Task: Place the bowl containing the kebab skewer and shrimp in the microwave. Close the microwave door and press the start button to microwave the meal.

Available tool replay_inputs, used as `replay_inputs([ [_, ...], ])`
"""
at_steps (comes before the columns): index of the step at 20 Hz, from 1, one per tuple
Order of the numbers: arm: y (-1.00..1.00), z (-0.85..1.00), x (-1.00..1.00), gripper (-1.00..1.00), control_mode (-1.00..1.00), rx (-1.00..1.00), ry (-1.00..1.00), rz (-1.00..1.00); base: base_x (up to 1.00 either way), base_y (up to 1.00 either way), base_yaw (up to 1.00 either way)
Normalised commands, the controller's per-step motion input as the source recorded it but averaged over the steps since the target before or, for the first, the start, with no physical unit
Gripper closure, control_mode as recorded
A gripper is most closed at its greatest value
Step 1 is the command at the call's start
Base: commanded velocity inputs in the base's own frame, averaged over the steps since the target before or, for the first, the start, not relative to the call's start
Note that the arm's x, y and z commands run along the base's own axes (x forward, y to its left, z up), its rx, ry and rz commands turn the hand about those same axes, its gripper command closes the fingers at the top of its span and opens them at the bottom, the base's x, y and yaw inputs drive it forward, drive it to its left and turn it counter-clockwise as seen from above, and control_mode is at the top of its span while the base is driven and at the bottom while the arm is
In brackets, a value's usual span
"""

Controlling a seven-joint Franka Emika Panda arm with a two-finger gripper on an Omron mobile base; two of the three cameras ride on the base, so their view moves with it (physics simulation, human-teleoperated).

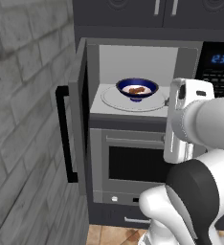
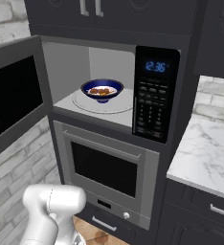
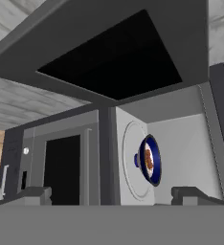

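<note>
The microwave (image 2: 109,91) takes up the middle of both base views, and its big microwave door (image 1: 78,115) hangs wide open at the left of the frame, black bar handle (image 1: 63,134) facing out. That door looks like a stiff, hinged slab. I'd guess it swings easily, so a push on the outer edge near the handle beats trying to pinch anything. The bowl (image 1: 137,89) already sits centred on the glass turntable (image 1: 133,99), with the kebab skewer (image 1: 139,89) and shrimp (image 2: 104,93) inside. It looks small, rigid and probably slick. The gripper (image 3: 114,194) is empty, fingers spread wide at the bottom of the hand view, well short of the cavity.
</note>
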Motion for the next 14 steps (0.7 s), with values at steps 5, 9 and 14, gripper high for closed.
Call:
replay_inputs([
  [5, 0.37, 0.0, -0.34, -1.0, -1.0, 0.0, -0.07, 0.05, 0.0, 0.0, 0.0],
  [9, 0.37, 0.0, -0.3, -1.0, -1.0, 0.0, -0.08, 0.02, 0.0, 0.0, 0.0],
  [14, 0.37, 0.0, -0.23, -1.0, -1.0, 0.0, -0.08, 0.0, 0.0, 0.0, 0.0],
])
